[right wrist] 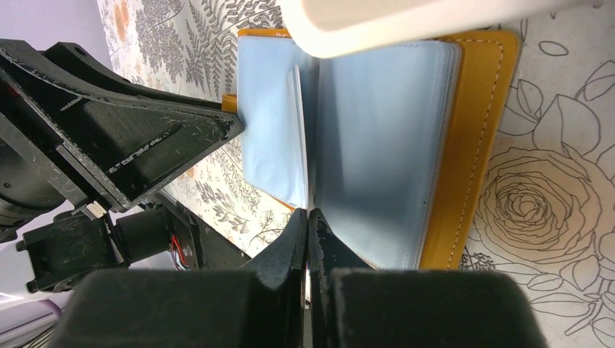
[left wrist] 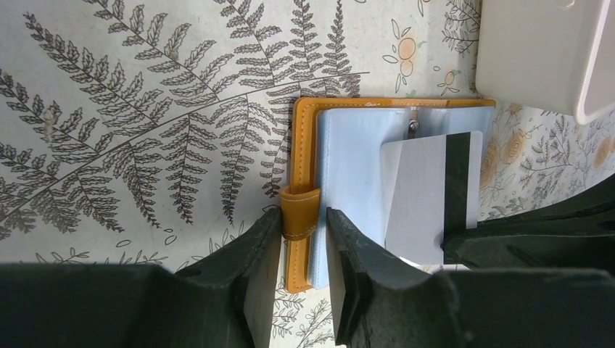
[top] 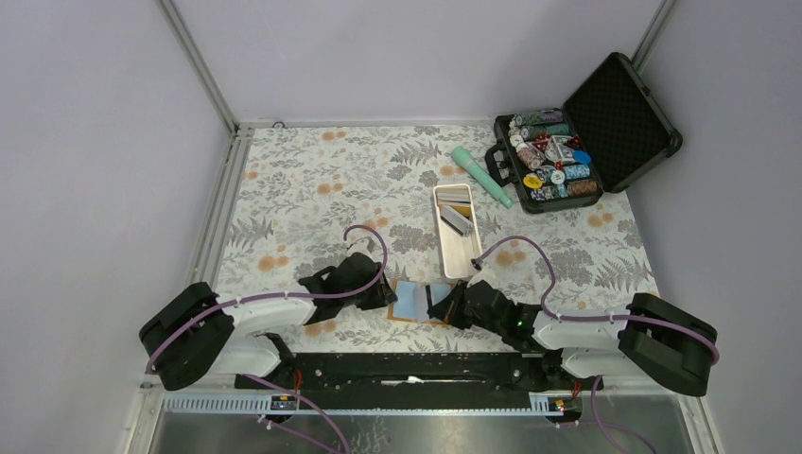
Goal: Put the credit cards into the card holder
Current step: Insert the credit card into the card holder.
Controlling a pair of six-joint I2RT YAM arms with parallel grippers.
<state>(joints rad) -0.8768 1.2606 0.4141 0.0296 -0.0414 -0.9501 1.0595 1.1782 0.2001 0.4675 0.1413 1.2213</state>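
Note:
The orange card holder [top: 413,301] lies open on the floral cloth between my two grippers, its light blue pockets [left wrist: 352,167] facing up. My left gripper [left wrist: 301,215] is part open around its left edge at the snap tab [left wrist: 299,210]. My right gripper [right wrist: 308,214] is shut on a white credit card with a black stripe [left wrist: 420,203]. The card's far end lies among the blue pockets and shows edge-on in the right wrist view [right wrist: 299,138]. More credit cards [top: 457,218] lie in the white tray.
The long white tray [top: 441,241] stands just behind the holder and overhangs both wrist views [left wrist: 537,58]. A teal cylinder [top: 480,175] and an open black case of poker chips [top: 558,161] sit at the back right.

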